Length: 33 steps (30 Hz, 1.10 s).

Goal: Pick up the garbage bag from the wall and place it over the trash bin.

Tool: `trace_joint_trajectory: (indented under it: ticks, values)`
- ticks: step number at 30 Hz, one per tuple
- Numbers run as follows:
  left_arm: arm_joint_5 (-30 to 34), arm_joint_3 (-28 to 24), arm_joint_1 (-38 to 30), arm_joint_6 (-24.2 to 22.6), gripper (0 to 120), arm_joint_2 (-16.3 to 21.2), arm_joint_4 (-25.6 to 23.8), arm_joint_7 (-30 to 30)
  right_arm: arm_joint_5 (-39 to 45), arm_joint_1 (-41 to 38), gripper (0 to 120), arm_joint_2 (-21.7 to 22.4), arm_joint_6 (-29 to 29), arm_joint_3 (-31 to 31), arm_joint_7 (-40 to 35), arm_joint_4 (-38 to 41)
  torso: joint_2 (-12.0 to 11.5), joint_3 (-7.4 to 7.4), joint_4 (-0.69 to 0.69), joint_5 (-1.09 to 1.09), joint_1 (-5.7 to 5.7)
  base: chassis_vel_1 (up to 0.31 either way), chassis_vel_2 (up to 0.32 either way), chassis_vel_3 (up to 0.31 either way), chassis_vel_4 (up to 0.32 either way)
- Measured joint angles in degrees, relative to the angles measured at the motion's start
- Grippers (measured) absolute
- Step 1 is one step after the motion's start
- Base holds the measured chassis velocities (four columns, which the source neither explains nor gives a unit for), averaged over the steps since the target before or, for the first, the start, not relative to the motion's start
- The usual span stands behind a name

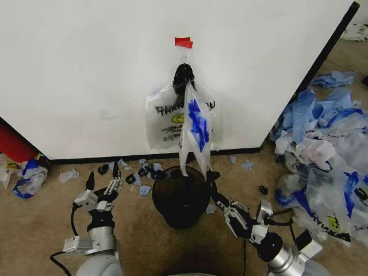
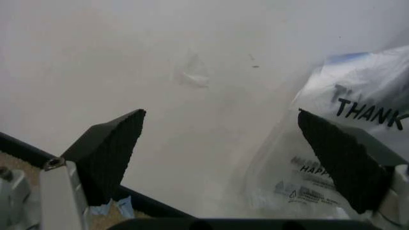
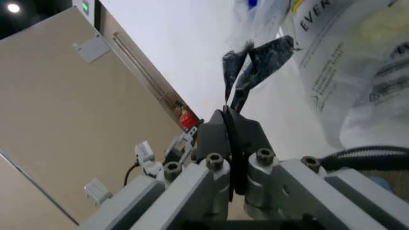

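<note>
The garbage bag (image 1: 167, 115), see-through with black THANK YOU lettering, hangs from a dark hook (image 1: 183, 73) on the white wall (image 1: 86, 69), under a piece of red tape (image 1: 183, 42). A strip of it with blue film drops to the rim of the black mesh trash bin (image 1: 181, 198) on the carpet below. At the bin's right rim my right gripper (image 1: 211, 176) is shut on the garbage bag; a dark fold of film (image 3: 252, 62) rises from its tips (image 3: 228, 112). Left of the bin my left gripper (image 1: 103, 177) is open, facing the wall with the garbage bag (image 2: 357, 110) beside one finger.
A big heap of blue and clear plastic bags (image 1: 328, 149) fills the floor to the right, past the wall's black edge strip. Small scraps (image 1: 138, 172) lie along the wall's base. At far left sit a red object (image 1: 14, 144) and another bag (image 1: 26, 175).
</note>
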<state>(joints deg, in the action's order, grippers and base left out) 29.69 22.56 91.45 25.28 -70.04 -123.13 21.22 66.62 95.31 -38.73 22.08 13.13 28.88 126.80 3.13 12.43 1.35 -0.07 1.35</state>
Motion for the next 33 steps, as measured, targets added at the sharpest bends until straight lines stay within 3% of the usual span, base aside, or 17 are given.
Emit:
trace_joint_trajectory:
  ticks: [14,33]
  values:
    - [-0.26,0.06,0.56,-0.02,92,-0.35,-0.3,0.05,-3.82,11.02,0,-0.37,3.69,3.32,3.38,0.44,0.0,0.0,0.01,0.0,0.0,0.0,0.0,0.0,0.0]
    - [-1.0,-0.58,0.66,0.06,91,-0.89,0.27,0.04,-6.84,15.57,0,-0.94,6.73,2.66,5.29,-1.73,0.0,0.0,0.01,0.0,0.0,0.0,0.0,0.0,0.0]
